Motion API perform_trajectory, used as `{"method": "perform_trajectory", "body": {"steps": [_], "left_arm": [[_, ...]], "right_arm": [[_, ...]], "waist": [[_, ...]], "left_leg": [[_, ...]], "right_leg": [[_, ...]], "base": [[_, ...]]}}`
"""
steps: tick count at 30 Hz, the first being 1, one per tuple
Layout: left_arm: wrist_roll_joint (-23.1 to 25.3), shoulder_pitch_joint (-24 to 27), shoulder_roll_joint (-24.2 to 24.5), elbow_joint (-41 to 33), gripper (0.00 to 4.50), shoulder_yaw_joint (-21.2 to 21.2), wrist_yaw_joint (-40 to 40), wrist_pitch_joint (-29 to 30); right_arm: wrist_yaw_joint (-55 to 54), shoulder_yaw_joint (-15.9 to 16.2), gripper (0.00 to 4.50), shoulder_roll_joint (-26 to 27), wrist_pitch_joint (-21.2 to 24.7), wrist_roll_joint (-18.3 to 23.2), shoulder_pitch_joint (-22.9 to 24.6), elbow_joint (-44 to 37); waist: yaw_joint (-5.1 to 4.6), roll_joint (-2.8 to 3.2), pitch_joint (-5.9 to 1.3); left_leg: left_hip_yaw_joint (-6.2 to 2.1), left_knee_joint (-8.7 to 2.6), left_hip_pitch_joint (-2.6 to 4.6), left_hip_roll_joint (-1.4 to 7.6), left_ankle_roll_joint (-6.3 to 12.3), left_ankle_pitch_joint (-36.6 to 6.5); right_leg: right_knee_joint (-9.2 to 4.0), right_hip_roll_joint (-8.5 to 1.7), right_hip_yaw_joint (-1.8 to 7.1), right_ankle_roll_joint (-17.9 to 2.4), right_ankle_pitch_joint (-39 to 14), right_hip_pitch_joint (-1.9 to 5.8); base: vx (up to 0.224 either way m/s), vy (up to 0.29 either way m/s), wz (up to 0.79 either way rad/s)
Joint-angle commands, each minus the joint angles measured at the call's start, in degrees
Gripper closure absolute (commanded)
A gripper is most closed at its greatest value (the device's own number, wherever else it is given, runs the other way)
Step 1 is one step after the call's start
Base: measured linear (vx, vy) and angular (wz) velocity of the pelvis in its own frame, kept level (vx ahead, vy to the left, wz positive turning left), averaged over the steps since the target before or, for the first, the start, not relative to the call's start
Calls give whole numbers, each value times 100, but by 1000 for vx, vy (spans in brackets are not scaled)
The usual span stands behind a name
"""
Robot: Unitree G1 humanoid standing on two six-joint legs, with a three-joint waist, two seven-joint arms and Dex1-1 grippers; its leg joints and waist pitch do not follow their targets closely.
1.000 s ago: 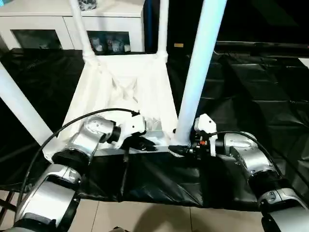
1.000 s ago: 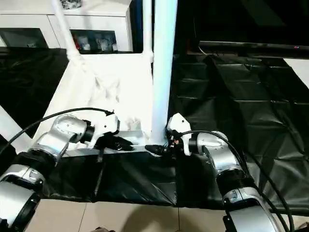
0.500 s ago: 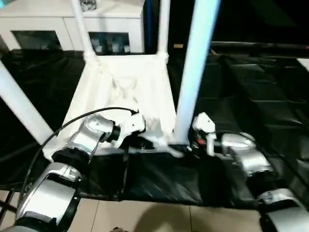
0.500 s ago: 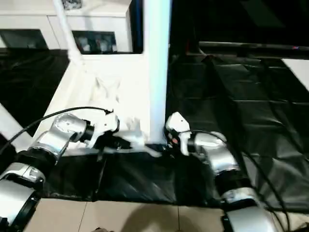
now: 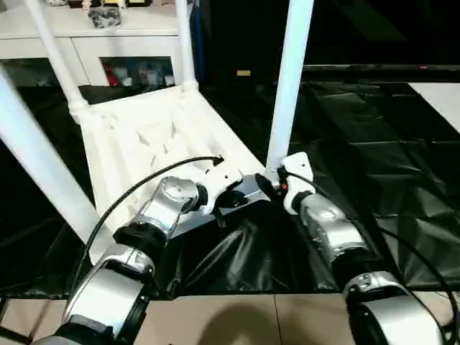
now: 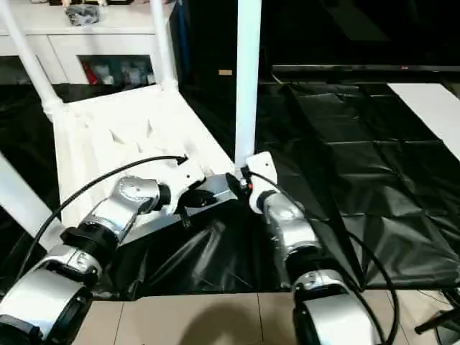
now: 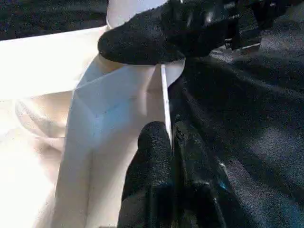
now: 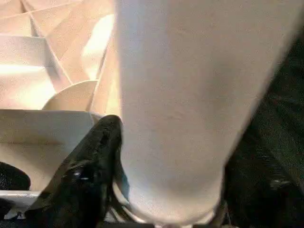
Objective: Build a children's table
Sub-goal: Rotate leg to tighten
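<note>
No readable writing; white plastic ribbed tabletop (image 5: 144,136) lies upside down on black plastic sheet (image 5: 374,144), four white tubular legs standing in its corner sockets; left gripper (image 7: 172,142) pinched shut on tabletop's thin near rim; right gripper (image 8: 161,190) fingers straddle the near-right white leg (image 5: 287,86) at its socket, gripping it.

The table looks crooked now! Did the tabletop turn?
Yes. The tabletop has turned: its far edge ran level with the cabinet front before; now it slants, and the near right leg has swung toward the cabinet.
</note>
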Motion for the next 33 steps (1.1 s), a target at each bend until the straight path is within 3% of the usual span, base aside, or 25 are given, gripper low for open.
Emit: {"method": "perform_trajectory", "body": {"steps": [1, 3, 5, 8, 11, 13, 16, 20, 21, 24, 25, 30, 33], "left_arm": [[38, -82, -276, 79, 450, -336, -246, -164], [3, -11, -19, 49, 450, -288, -438, -360], [-30, 19, 88, 42, 450, -271, -592, -446], [-137, 95, 334, 5, 450, -237, -1061, -836], [-183, 133, 554, -5, 450, -249, -1496, -1052], [-256, 145, 669, -6, 450, -245, -1838, -1073], [-329, 168, 803, -34, 450, -274, -2270, -1067], [-342, 136, 978, 39, 450, -333, -2589, -1196], [-338, 108, 1030, 100, 450, -351, -2691, -1273], [-338, 67, 1073, 180, 450, -361, -2833, -1344], [-329, 49, 1082, 202, 450, -360, -2852, -1360], [-332, 11, 1109, 232, 450, -362, -3031, -1357], [-377, 4, 1104, 243, 450, -358, -3071, -1347]], "right_arm": [[415, 404, 106, 279, -194, -145, -176, -90], [936, 324, 73, 12, -261, 79, -123, -134], [1214, 333, 68, -112, -267, 160, -70, -209], [2011, 437, 48, -439, -295, 277, 97, -438], [2887, 604, 48, -743, -375, 355, 261, -684], [3477, 688, 48, -917, -391, 384, 348, -833], [4092, 817, 48, -1111, -406, 443, 414, -980], [4707, 906, 48, -1290, -379, 509, 381, -1010], [4873, 953, 73, -1339, -326, 537, 358, -1036], [5110, 1017, 85, -1410, -282, 570, 353, -1083], [5166, 1017, 110, -1419, -269, 581, 350, -1089], [5342, 998, 139, -1406, -185, 618, 334, -1115], [5421, 1011, 168, -1384, -153, 640, 356, -1101]], "waist": [[-27, -12, -266], [-10, -33, -279], [9, -28, -324], [34, -39, -358], [116, -21, -400], [199, -36, -419], [264, -38, -404], [302, -36, -376], [307, -37, -368], [313, -36, -361], [323, -37, -367], [341, -48, -394], [348, -50, -394]], "left_leg": [[-107, -488, 130, 86, 0, -3041], [-96, -484, 106, 89, 72, -2899], [-77, -472, 43, 104, 201, -2447], [-43, -430, 26, 111, 380, -2023], [-1, -360, -6, 141, 634, -1371], [36, -319, 15, 154, 835, -902], [40, -317, 15, 159, 895, -873], [35, -359, 40, 176, 705, -1222], [34, -367, 46, 177, 637, -1329], [28, -387, 57, 176, 512, -1464], [29, -386, 62, 180, 490, -1423], [33, -348, 43, 165, 619, -1088], [31, -344, 40, 165, 658, -1044]], "right_leg": [[-520, -141, 97, -979, -2418, 45], [-504, -144, 104, -1032, -2240, 76], [-426, -154, 123, -1199, -1600, 140], [-381, -143, 124, -1356, -1117, 161], [-268, -132, 95, -1588, -262, 204], [-186, -121, 87, -1759, 398, 203], [-174, -138, 84, -1817, 352, 216], [-223, -138, 94, -1739, -227, 202], [-238, -142, 101, -1714, -375, 195], [-259, -138, 106, -1650, -604, 188], [-248, -142, 112, -1659, -536, 188], [-195, -141, 106, -1741, -109, 209], [-195, -150, 100, -1750, -110, 213]], "base": [[0, 0, 0], [0, 0, 0], [0, 0, 0], [0, 0, 0], [18, -7, 1], [0, 0, 0], [0, 0, 0], [0, 0, 0], [0, 0, 0], [0, 0, 0], [0, 0, 0], [0, 0, 0], [0, 0, 0]]}}
